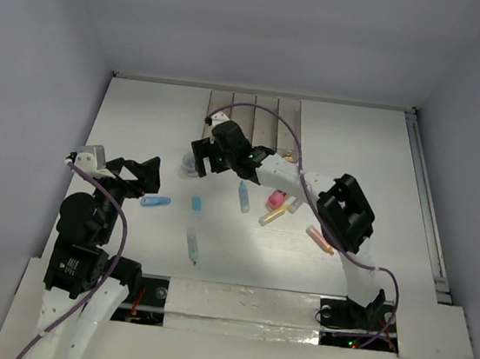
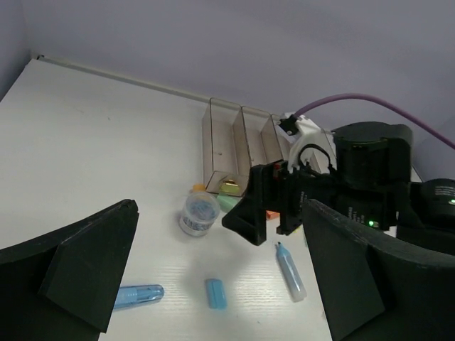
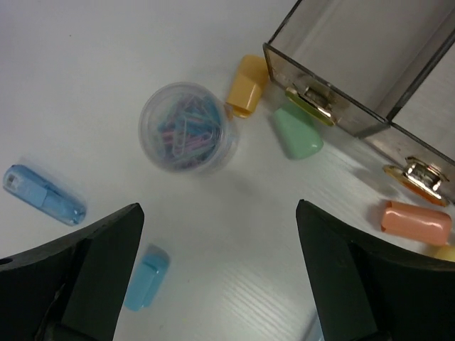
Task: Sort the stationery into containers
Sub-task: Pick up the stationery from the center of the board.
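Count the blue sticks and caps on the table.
3. One blue stick lies at the left, a short blue cap just right of it, a second blue stick beside the right arm. The arm may hide more.

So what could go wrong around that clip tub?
1. The right gripper, open, hangs above the round clip tub: its round wall could slip or tip, lid unclear.
2. The orange cap and green cap lie beside it, near the bins: a finger may knock them.

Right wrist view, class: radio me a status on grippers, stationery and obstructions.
Left gripper open, empty. Right gripper open over the paper-clip tub. Stationery loose, none gripped. Orange cap, green cap beside the containers.
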{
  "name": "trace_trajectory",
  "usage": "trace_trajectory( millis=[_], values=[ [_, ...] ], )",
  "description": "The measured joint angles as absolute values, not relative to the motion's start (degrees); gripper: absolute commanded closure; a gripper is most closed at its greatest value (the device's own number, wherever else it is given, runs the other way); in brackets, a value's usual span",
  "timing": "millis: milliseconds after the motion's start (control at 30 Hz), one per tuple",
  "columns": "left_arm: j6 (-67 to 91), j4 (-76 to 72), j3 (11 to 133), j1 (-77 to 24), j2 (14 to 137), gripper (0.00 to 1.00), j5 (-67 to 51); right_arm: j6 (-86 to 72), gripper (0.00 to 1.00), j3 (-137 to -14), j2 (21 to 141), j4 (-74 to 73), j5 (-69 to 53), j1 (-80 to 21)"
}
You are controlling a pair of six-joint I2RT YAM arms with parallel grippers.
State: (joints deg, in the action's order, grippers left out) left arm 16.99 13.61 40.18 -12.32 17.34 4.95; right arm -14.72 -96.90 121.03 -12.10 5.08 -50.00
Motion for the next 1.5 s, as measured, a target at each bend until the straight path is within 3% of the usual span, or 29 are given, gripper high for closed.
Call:
trace_trajectory(
  millis=[367,1133,1200,1233,1300,1333,1400,1500],
  values=[
    [17.0,13.6,40.1,-12.3,17.3,0.01,4.6,-12.2,0.05,-108.9,131.9,-14.6,5.6,-52.3],
    [17.0,13.5,39.8,-13.2,17.1,0.01,2.3,-7.7,0.12,-117.3,140.7,-12.9,10.3,-53.6],
    [17.0,13.5,39.8,-13.2,17.1,0.01,2.1,-7.6,0.16,-117.5,140.7,-12.6,10.6,-53.8],
    [17.0,13.5,39.7,-13.2,17.1,0.01,2.0,-7.4,0.24,-117.5,140.7,-12.4,10.8,-54.0],
    [17.0,13.5,39.7,-13.2,17.1,0.01,1.9,-7.1,0.26,-117.5,140.7,-12.3,11.0,-54.3],
    [17.0,13.5,39.7,-13.2,17.1,0.01,1.8,-7.1,0.40,-117.5,140.7,-12.3,11.2,-54.4],
    [17.0,13.5,39.7,-13.2,17.1,0.01,1.7,-6.9,0.56,-117.5,140.7,-12.3,11.4,-54.5],
    [17.0,13.5,39.7,-13.2,17.1,0.01,1.6,-6.7,0.59,-117.5,140.7,-12.4,11.8,-54.7]
  ],
)
